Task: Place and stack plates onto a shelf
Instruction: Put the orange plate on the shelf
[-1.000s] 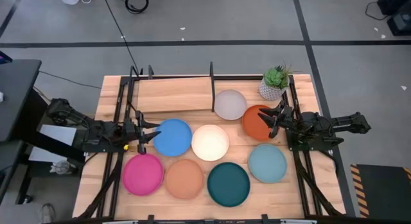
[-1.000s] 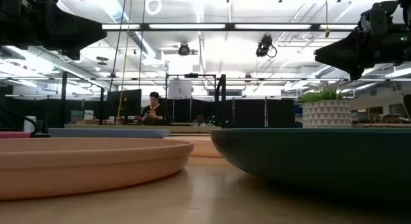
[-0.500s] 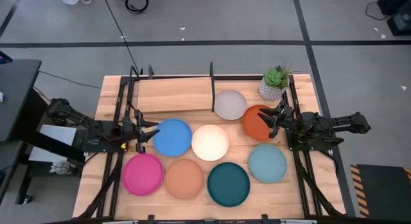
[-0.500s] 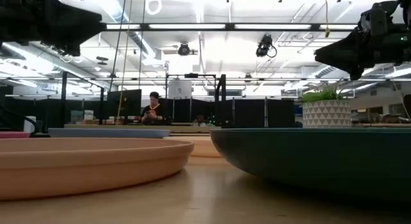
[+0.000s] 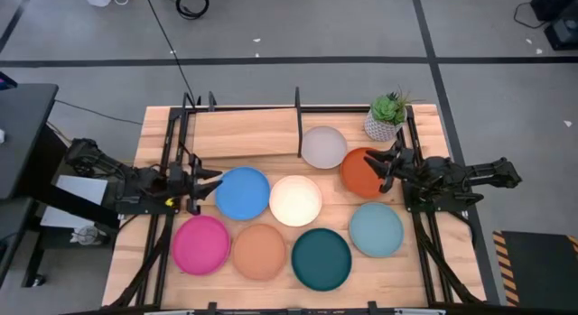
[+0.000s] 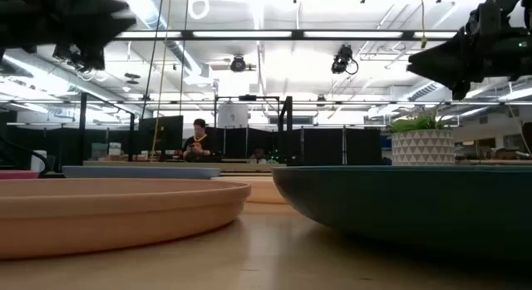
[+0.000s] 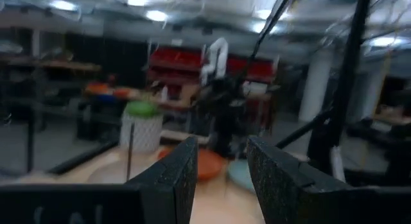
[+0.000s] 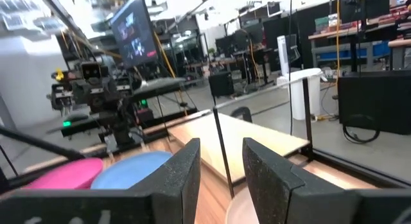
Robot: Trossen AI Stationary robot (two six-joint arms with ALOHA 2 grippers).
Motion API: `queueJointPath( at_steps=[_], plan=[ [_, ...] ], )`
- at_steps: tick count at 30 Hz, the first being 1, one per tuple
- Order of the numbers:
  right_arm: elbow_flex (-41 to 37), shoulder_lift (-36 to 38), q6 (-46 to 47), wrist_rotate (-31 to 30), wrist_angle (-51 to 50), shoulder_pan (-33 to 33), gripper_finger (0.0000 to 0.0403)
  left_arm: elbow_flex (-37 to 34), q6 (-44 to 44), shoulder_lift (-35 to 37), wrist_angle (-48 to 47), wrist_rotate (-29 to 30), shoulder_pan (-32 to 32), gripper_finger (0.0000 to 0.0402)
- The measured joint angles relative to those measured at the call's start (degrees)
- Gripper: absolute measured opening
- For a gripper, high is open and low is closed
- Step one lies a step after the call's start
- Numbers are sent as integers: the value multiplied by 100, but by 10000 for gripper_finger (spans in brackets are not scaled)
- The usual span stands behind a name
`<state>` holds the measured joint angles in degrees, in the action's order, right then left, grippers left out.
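Note:
Eight plates lie flat on the plank table: grey (image 5: 323, 146), rust-orange (image 5: 361, 173), blue (image 5: 242, 192), cream-white (image 5: 295, 199), pink (image 5: 201, 245), peach (image 5: 259, 252), dark teal (image 5: 321, 258) and light blue (image 5: 376, 228). The shelf (image 5: 244, 133), black rods around a pale board, stands on the far half of the table. My left gripper (image 5: 209, 181) (image 7: 221, 147) is open, in the air just left of the blue plate. My right gripper (image 5: 386, 166) (image 8: 221, 147) is open, in the air over the rust-orange plate's right edge.
A small green plant in a white patterned pot (image 5: 386, 118) (image 6: 422, 146) stands at the far right corner, beside the shelf. Black frame rails (image 5: 172, 171) run along both table sides under the arms. A person (image 6: 198, 139) sits far off in the room.
My left gripper has risen, still open. The plates have stayed where they were.

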<state>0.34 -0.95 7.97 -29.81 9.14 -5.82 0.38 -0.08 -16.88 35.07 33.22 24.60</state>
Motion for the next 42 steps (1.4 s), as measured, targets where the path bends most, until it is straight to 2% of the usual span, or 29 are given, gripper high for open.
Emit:
queueJointPath(
  at_steps=[3, 5, 9, 16, 23, 29, 37, 42],
  plan=[
    [0, 0, 4, -1, 197, -1, 123, -2, 432, 1, 576, -942, 1, 142],
    [0, 0, -54, 11, 354, 1, 122, -2, 715, 2, 755, -1284, 4, 142],
    [122, -30, -497, 493, 572, 0, 117, -2, 797, 0, 783, -1131, 0, 142],
    [804, -608, -1144, 573, 208, 1, 105, 71, 814, -154, 541, -1005, 0, 142],
    [1731, -2112, -716, 548, -1163, 1, 105, 1041, 882, -1060, -389, -584, 0, 142],
    [2327, -3534, -44, 591, -2329, -103, 105, 1427, 857, -1683, -424, -461, 0, 142],
    [2946, -5176, 448, 740, -3352, -296, 107, 1901, 528, -1847, -1140, -206, 1, 142],
    [3309, -6110, 1082, 748, -3992, -359, 139, 2017, 727, -1836, -1387, 145, 0, 142]
  ],
)
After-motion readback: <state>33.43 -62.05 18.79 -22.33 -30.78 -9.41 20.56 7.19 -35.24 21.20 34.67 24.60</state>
